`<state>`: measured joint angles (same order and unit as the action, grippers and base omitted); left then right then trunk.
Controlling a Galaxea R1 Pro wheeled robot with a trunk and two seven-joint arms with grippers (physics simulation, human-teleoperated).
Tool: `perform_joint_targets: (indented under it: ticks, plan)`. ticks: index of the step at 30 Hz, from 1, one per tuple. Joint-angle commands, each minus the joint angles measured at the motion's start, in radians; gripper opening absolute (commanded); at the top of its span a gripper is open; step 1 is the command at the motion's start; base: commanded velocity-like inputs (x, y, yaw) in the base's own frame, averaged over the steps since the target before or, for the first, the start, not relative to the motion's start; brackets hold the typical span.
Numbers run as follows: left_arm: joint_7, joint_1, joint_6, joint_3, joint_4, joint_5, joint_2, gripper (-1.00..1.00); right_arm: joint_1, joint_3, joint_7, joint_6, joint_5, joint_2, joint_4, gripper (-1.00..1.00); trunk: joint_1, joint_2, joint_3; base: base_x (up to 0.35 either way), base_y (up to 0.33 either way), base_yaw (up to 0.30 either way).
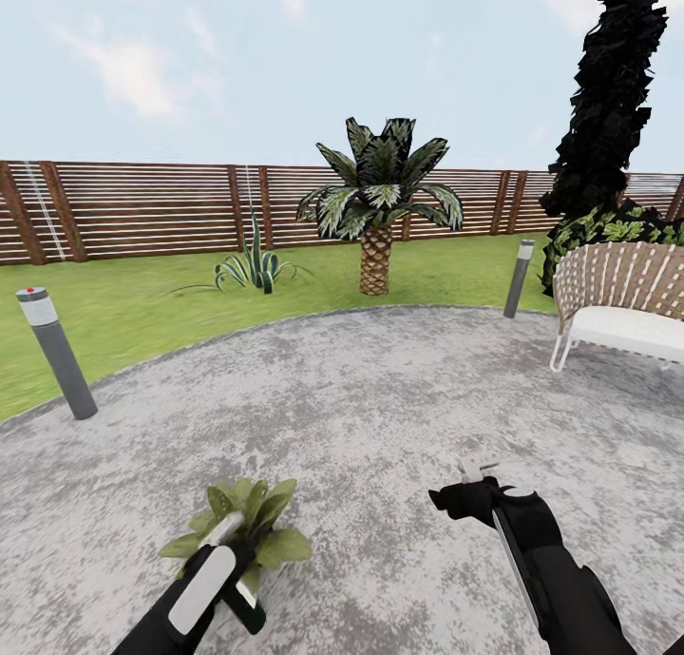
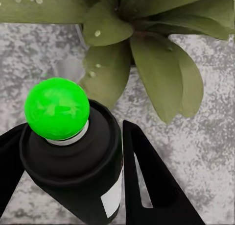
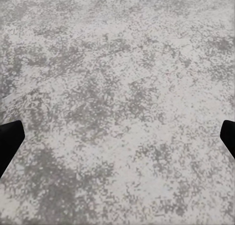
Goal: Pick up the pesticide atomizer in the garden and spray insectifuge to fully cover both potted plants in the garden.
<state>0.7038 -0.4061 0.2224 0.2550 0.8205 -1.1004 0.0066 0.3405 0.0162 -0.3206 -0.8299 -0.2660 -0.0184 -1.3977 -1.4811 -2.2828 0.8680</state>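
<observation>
Grey paved ground [image 1: 380,398] spreads in a round patch across a sunny garden, ringed by green lawn [image 1: 142,303] and a brown slatted fence [image 1: 142,208]. A short palm [image 1: 380,199] stands on the grass at the far edge of the paving, with a spiky plant [image 1: 252,267] beside it, and a white bench [image 1: 622,308] sits on the right.

Near the robot, low on the left of the head view, one potted plant [image 1: 242,527] rests on the paving, a small rosette of pale-speckled green leaves. The left gripper [image 2: 73,156] hangs just above it, its two dark fingers [image 2: 147,181] closed around the pesticide atomizer [image 2: 78,161], a dark bottle with a pale label. In the left wrist view a bright green ball sits on the top of the bottle, and the plant's broad leaves lie close beyond it, dotted with pale flecks that could be droplets or leaf markings.

The right gripper [image 1: 480,470] hovers over bare paving well to the right of the plant, its fingers spread wide and holding nothing.

The step in hand appears to be spraying this first plant. To do it well, the nozzle should point squarely at the rosette and sweep slowly over all the leaves, staying near without touching them, while the grip remains firm so the bottle does not slip or tilt.
</observation>
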Motion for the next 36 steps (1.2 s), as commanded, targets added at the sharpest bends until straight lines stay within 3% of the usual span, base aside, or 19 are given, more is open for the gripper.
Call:
perform_joint_targets:
  ticks: [1, 4, 10, 15, 22, 27, 32, 36]
  plan:
    - [-0.001, -0.006, 0.048, -0.006, -0.011, 0.002, 0.001, -1.00, 0.000, 0.000, 0.000, 0.000, 0.000, 0.000, -0.001, 1.00, 0.000, 0.000, 0.000, 0.000, 0.000, 0.000]
    - [-0.001, -0.013, 0.088, -0.009, -0.020, 0.001, 0.015, -1.00, 0.000, -0.001, 0.000, 0.000, 0.000, 0.000, -0.003, 1.00, 0.000, 0.000, 0.000, 0.000, 0.000, 0.000]
    - [-0.002, -0.092, 0.130, -0.010, -0.105, -0.001, 0.017, -1.00, 0.000, -0.001, 0.000, 0.000, 0.000, 0.000, -0.004, 1.00, 0.000, 0.000, 0.000, 0.000, 0.000, 0.000]
    - [-0.013, -0.170, 0.153, -0.008, -0.247, -0.001, 0.007, -1.00, 0.000, 0.001, 0.000, 0.000, 0.000, 0.000, -0.006, 1.00, 0.000, 0.000, 0.000, 0.000, 0.000, 0.000]
    - [-0.045, -0.222, 0.154, -0.008, -0.375, 0.001, 0.004, -1.00, 0.000, 0.001, -0.001, 0.000, 0.000, 0.000, -0.006, 1.00, 0.000, 0.000, 0.000, 0.000, 0.000, 0.000]
    - [-0.059, -0.244, 0.177, -0.007, -0.402, 0.006, 0.002, -1.00, 0.000, 0.001, -0.001, 0.000, 0.000, 0.000, -0.007, 1.00, 0.000, 0.000, 0.000, 0.000, 0.000, 0.000]
    - [-0.070, -0.257, 0.186, -0.006, -0.427, 0.010, -0.031, -1.00, 0.000, 0.000, -0.001, 0.003, 0.000, 0.000, -0.007, 1.00, 0.000, 0.000, 0.000, 0.000, 0.000, 0.000]
    - [-0.073, -0.258, 0.186, -0.006, -0.432, 0.010, -0.034, -1.00, 0.000, 0.000, -0.002, 0.003, 0.000, 0.000, -0.007, 1.00, 0.000, 0.000, 0.000, 0.000, 0.000, 0.000]
